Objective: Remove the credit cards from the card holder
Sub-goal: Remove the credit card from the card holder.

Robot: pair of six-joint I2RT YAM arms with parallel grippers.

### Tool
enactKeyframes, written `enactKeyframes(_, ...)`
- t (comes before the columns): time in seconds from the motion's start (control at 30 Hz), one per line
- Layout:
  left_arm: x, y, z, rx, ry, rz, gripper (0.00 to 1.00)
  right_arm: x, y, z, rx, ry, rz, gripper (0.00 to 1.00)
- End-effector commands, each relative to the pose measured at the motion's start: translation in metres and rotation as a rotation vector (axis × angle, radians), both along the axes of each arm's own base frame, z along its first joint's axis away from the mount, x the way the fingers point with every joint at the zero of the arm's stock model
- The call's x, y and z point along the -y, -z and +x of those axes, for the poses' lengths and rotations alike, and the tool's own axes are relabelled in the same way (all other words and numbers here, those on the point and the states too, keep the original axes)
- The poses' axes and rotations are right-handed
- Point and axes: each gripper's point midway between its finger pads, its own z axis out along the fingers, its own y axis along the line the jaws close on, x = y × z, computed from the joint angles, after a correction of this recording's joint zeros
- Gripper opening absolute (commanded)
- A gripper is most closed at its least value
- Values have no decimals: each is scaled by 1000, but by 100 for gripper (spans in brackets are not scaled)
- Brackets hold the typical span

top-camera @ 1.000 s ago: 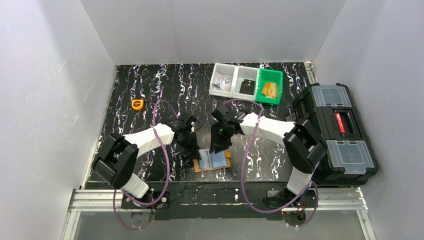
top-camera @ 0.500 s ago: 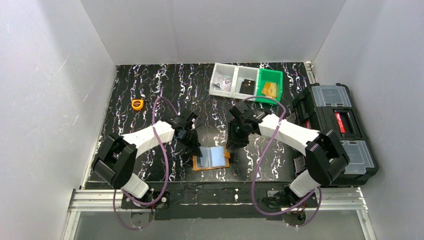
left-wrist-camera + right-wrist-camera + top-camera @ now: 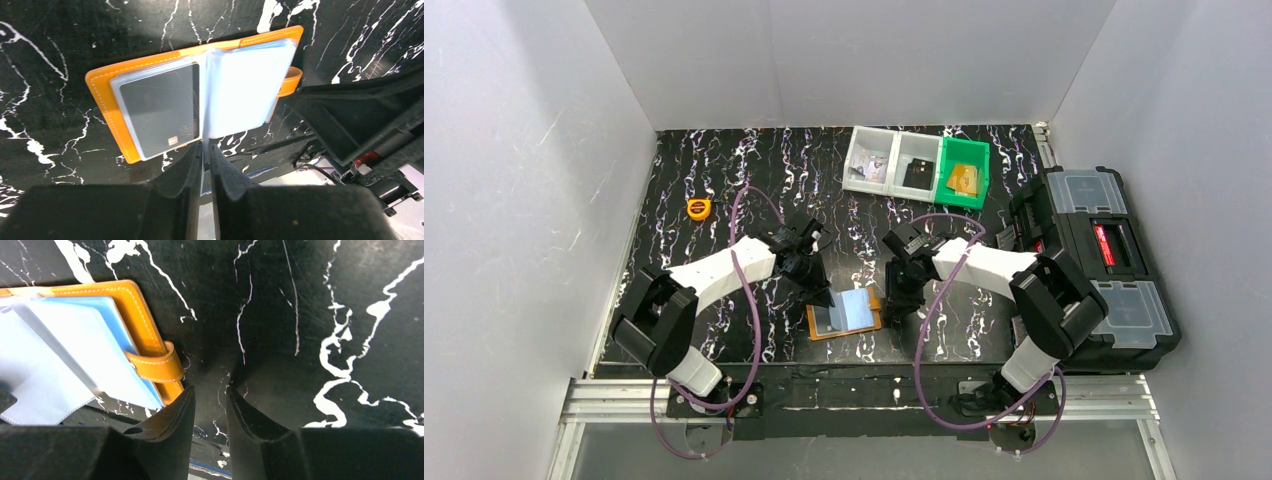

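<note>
**A:** From above, where does the card holder (image 3: 844, 314) sit?

**B:** It lies open on the table (image 3: 724, 170) near the front edge, between the left end effector (image 3: 821, 296) and the right end effector (image 3: 894, 308). That view is too far off to show how the fingers stand.

**A:** The wrist views show it. The left fingers are pressed almost together, pinching a thin clear pocket leaf (image 3: 204, 100) that stands up from the middle of the card holder.

**B:** And the right?

**A:** Its fingers are slightly spread with only bare table between them, just beside the closure tab (image 3: 155, 365).

**B:** How does the card holder look up close?

**A:** It is orange-tan with pale stitching. The left wrist view shows a dark grey card (image 3: 157, 112) marked VIP in the left pocket. There are pale blue cards (image 3: 245, 82) on the tab side, all inside their sleeves.
</note>
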Motion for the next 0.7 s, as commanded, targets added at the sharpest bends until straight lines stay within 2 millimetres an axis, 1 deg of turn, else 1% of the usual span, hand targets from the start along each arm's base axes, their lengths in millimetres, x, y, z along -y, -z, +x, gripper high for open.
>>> enactKeyframes(0.0,8,-5,5,7,14,11,14,-15,2,8,11,-7,42,35)
enactKeyframes(0.17,21,-4,12,6,32,4,26,-18,6,9,-4,-6,45,34)
enactKeyframes(0.4,43,-5,22,8,58,-21,55,-17,3,6,0,6,56,33)
enactKeyframes(0.53,56,-8,24,2,63,-54,64,-15,2,3,1,13,61,32)
enactKeyframes(0.67,64,-10,26,-13,59,-78,68,-13,0,1,4,22,69,32)
